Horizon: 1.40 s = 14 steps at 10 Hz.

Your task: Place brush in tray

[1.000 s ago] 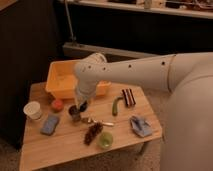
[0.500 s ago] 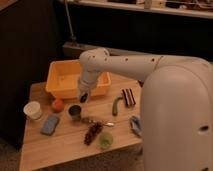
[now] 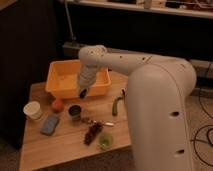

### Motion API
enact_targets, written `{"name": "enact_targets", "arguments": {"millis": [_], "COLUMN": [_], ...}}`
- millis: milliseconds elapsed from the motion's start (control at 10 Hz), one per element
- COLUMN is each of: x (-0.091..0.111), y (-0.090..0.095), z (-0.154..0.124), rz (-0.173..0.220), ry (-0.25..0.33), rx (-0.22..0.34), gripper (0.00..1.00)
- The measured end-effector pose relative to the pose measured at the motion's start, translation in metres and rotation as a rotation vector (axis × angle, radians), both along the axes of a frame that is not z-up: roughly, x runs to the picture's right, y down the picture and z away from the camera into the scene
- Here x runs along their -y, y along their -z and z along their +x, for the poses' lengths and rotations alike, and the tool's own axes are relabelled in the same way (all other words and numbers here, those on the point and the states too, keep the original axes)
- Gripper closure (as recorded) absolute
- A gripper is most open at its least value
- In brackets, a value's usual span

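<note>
The orange-yellow tray (image 3: 62,75) stands at the back left of the wooden table. My gripper (image 3: 83,93) hangs from the white arm (image 3: 92,60) at the tray's front right wall, just above its rim. A small dark tip shows at the gripper's lower end, and I cannot tell whether it is the brush. A whitish handle shows on the table by the dark grapes.
On the table (image 3: 60,150) in front of the tray are a white cup (image 3: 33,110), a red fruit (image 3: 57,104), a blue sponge (image 3: 50,124), a dark cup (image 3: 75,111), a metal utensil (image 3: 102,123), dark grapes (image 3: 92,133), a green vegetable (image 3: 116,105) and a green item (image 3: 105,141).
My gripper has moved down and back from above the table near the dark cup to the tray's front edge. The arm now fills more of the right side.
</note>
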<state>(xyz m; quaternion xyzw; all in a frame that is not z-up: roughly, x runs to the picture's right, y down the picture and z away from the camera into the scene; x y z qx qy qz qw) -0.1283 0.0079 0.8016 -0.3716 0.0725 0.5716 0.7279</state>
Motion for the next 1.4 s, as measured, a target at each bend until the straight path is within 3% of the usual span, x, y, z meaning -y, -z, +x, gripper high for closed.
{"name": "enact_targets", "arguments": {"millis": [200, 300, 600, 900, 1400], "x": [0.008, 0.011, 0.014, 0.018, 0.021], "y": [-0.005, -0.008, -0.014, -0.013, -0.023], "z": [-0.002, 0.005, 0.021, 0.021, 0.022], "rz": [-0.001, -0.012, -0.039, 0.008, 0.000], "ry": [-0.013, -0.051, -0.165, -0.115, -0.099], "rx": [0.004, 0.033, 0.198, 0.264, 0.283], "gripper": [1.00, 1.00, 1.00, 1.00, 1.00]}}
